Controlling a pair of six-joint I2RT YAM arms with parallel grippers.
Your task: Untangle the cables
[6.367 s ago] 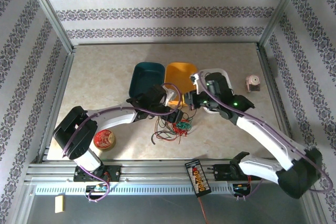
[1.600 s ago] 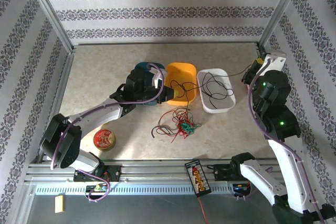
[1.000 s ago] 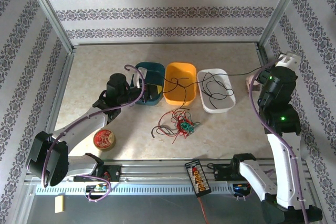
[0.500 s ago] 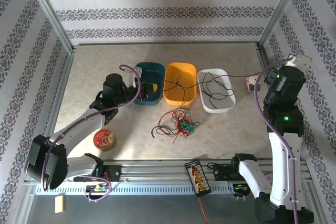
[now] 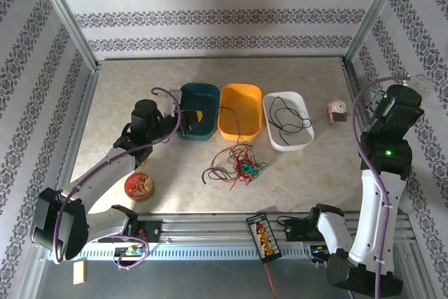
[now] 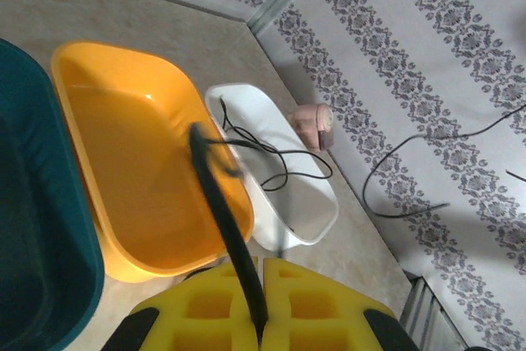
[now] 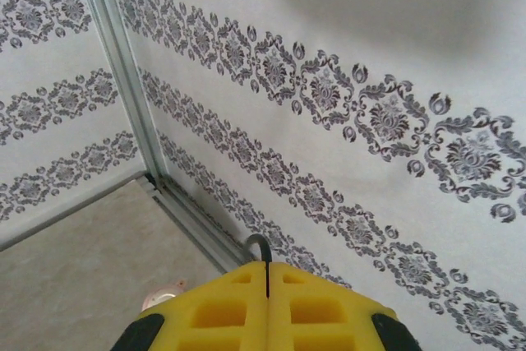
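A tangle of thin red, green and black cables (image 5: 238, 167) lies on the table in front of the bins. My left gripper (image 5: 179, 121) hovers at the teal bin's left side. In the left wrist view its yellow jaws (image 6: 263, 267) are shut on a black cable (image 6: 215, 191), which runs over the yellow bin toward the white bin. My right gripper (image 5: 418, 82) is raised by the right wall. There its jaws (image 7: 268, 269) are shut on a black cable end (image 7: 261, 244). More black cable (image 5: 285, 118) is coiled in the white bin.
Teal bin (image 5: 187, 94), yellow bin (image 5: 241, 131) and white bin (image 5: 302, 141) stand in a row mid-table. A pink object (image 5: 337, 110) sits at the right, a red round tin (image 5: 138, 185) near left. A black connector board (image 5: 264, 236) lies on the front rail.
My left gripper has drawn back to the left over the teal bin with its black cable. The right gripper has moved farther right and up toward the wall.
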